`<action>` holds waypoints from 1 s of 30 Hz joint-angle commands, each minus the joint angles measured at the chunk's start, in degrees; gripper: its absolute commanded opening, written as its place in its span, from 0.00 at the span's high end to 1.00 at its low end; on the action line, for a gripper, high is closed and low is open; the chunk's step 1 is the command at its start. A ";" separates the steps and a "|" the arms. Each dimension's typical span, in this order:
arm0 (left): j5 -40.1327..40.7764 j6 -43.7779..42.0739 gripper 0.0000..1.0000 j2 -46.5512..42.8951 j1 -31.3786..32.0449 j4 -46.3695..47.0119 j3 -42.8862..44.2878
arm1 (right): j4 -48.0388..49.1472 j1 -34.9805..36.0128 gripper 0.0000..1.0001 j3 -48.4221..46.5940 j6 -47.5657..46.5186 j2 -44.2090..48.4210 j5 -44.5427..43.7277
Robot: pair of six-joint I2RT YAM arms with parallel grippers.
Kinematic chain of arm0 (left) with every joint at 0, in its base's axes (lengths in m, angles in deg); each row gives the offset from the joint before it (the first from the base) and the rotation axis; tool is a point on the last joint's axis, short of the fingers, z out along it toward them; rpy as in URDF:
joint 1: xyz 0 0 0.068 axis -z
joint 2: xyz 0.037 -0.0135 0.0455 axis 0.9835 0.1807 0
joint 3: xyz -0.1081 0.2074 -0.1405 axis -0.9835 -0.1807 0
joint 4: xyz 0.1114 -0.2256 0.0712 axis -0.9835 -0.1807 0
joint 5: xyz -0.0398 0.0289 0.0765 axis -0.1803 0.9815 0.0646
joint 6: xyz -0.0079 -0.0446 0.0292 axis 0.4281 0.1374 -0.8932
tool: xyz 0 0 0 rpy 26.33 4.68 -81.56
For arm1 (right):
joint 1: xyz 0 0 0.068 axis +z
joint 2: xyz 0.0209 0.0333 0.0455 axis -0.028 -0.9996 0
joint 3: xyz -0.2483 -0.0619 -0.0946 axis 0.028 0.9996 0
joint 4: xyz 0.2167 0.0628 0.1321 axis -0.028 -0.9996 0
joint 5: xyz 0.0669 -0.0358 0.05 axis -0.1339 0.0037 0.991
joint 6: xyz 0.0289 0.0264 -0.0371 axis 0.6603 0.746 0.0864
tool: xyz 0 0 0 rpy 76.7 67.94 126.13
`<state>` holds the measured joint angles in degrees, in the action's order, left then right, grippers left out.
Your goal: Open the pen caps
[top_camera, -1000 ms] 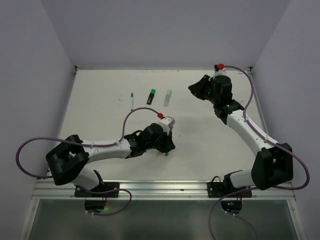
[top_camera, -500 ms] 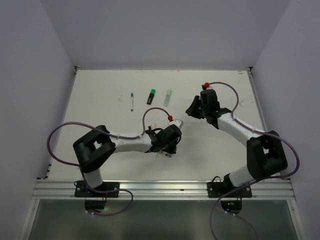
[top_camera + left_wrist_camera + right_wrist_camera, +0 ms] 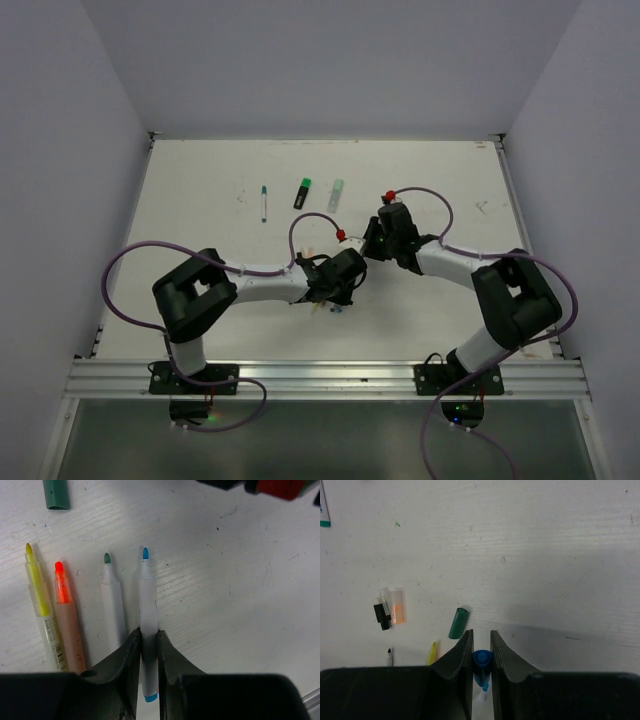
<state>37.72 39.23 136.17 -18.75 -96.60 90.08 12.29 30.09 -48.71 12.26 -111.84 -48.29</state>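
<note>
My left gripper (image 3: 148,632) is shut on a white pen barrel (image 3: 148,600) lying on the table; its blue tip is bare. It sits low in the middle of the top view (image 3: 335,298). My right gripper (image 3: 481,635) is shut on a small blue pen cap (image 3: 481,661), held just off that pen's tip, and shows in the top view (image 3: 368,246) close to the left gripper. A dark green cap (image 3: 458,623) lies loose beside my right fingers and also shows in the left wrist view (image 3: 56,495). A clear cap (image 3: 395,607) with orange inside lies further left.
Three other uncapped pens lie beside the held one: yellow (image 3: 37,592), orange (image 3: 65,605) and a green-tipped white one (image 3: 112,605). At the back of the table lie a thin teal pen (image 3: 263,202), a black and green highlighter (image 3: 302,192) and a pale mint marker (image 3: 336,193).
My right arm has swung from the back right down and left, ending next to my left gripper. My left gripper has shifted a little to the right and then stayed put.
</note>
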 commanded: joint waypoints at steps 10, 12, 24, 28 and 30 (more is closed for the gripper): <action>3.08 1.46 0.71 0.39 0.16 -2.98 0.18 | 11.27 0.51 0.98 4.84 2.33 -2.84 -0.40; 3.17 1.55 0.70 -0.05 0.16 -2.72 -0.26 | 11.54 0.69 0.96 5.11 2.33 -3.46 -0.40; 3.70 1.81 0.69 -3.56 0.16 -2.28 -0.70 | 12.42 1.39 0.76 7.83 2.94 -3.81 -2.85; 3.96 2.25 0.69 -6.20 0.16 -1.58 -1.23 | 11.63 1.48 0.72 8.97 2.77 -2.50 -3.83; 4.22 2.34 0.69 -8.40 0.16 -1.31 -1.40 | 11.27 1.39 0.69 9.33 2.77 -1.79 -4.26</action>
<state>39.56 40.30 132.70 -18.71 -98.37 88.81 26.17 31.34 -41.19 15.26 -114.92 -49.12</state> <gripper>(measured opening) 0.306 0.297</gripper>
